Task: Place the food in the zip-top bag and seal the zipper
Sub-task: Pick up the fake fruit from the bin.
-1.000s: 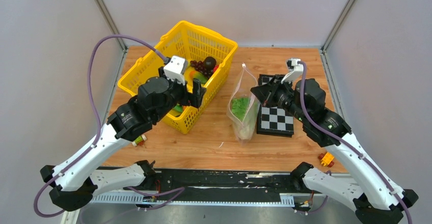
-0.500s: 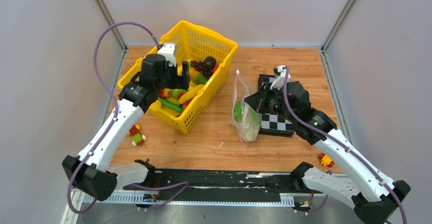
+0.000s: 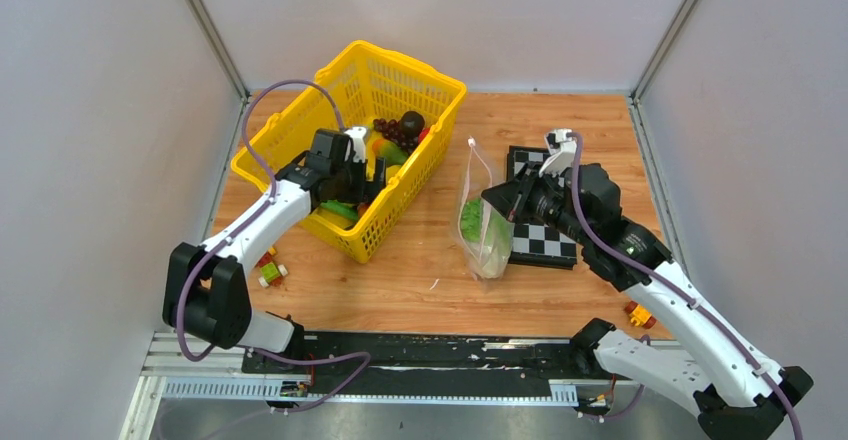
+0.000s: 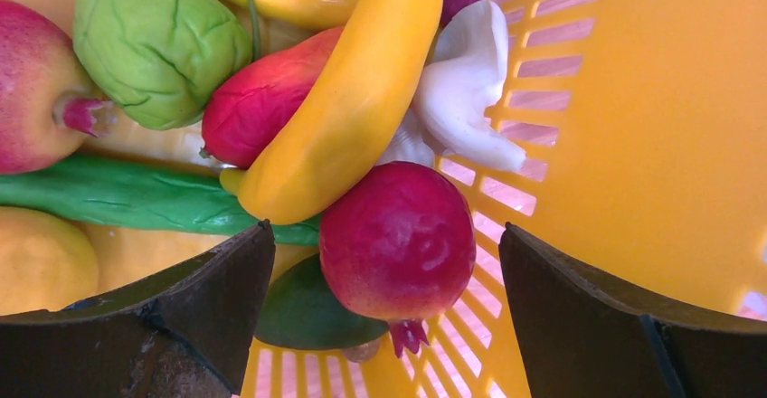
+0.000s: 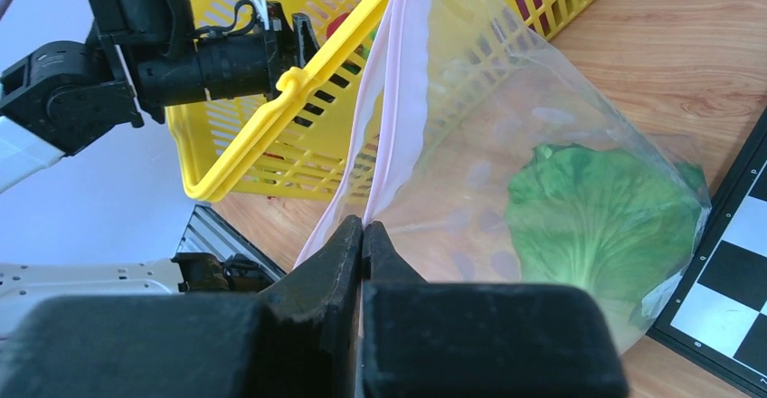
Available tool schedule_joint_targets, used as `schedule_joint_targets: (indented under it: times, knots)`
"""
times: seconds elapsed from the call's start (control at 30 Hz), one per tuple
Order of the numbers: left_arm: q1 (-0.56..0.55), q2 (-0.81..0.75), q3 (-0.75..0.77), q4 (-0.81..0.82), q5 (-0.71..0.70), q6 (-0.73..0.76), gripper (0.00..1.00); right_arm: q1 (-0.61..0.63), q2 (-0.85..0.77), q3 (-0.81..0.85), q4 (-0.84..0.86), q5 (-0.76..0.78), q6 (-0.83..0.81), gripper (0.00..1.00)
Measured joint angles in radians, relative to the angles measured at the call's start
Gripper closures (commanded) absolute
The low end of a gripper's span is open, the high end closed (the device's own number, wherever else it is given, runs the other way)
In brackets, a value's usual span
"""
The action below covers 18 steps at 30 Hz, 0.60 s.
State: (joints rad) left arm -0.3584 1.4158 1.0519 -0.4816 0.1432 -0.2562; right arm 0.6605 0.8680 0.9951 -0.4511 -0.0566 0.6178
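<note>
The overhead view shows the left gripper (image 3: 364, 167) lowered into the yellow basket (image 3: 400, 68) at the far left of the table; only its wrist view shows the jaws spread wide on either side of a red round fruit (image 4: 398, 240), touching nothing; that fruit lies against a yellow banana (image 4: 353, 99), with a green cucumber (image 4: 118, 194) to the left and a white piece (image 4: 466, 81) beyond. The right gripper (image 5: 362, 229), right of the basket, is pinched tight on the pink zipper (image 5: 399, 81) of the zip-top bag (image 5: 543, 108); from above this grip is hard to make out. The bag hangs down to the table with its mouth uppermost, a green lettuce (image 5: 597, 208) in its lower part, beside the chessboard (image 3: 545, 242); purple grapes (image 3: 393, 130) show in the basket from above only.
</note>
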Motion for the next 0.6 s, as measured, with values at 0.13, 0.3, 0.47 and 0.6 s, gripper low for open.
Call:
schedule_joint_targets:
  times: [0.13, 0.3, 0.47, 0.6]
  knots:
    - [0.003, 0.004, -0.027, 0.022, 0.021, -0.004, 0.06, 0.000, -0.010, 0.000, 0.001, -0.011, 0.006, 1.00]
    - [0.006, 0.037, -0.042, 0.029, 0.038, -0.003, 0.08, 0.000, -0.021, 0.000, 0.002, -0.016, 0.009, 1.00]
    - [0.005, 0.056, -0.057, 0.037, 0.048, -0.004, 0.18, 0.000, -0.019, 0.000, 0.008, -0.026, 0.011, 1.00]
    - [0.005, 0.057, -0.059, 0.037, 0.063, -0.002, 0.41, 0.000, -0.018, 0.000, 0.008, -0.036, 0.018, 1.00]
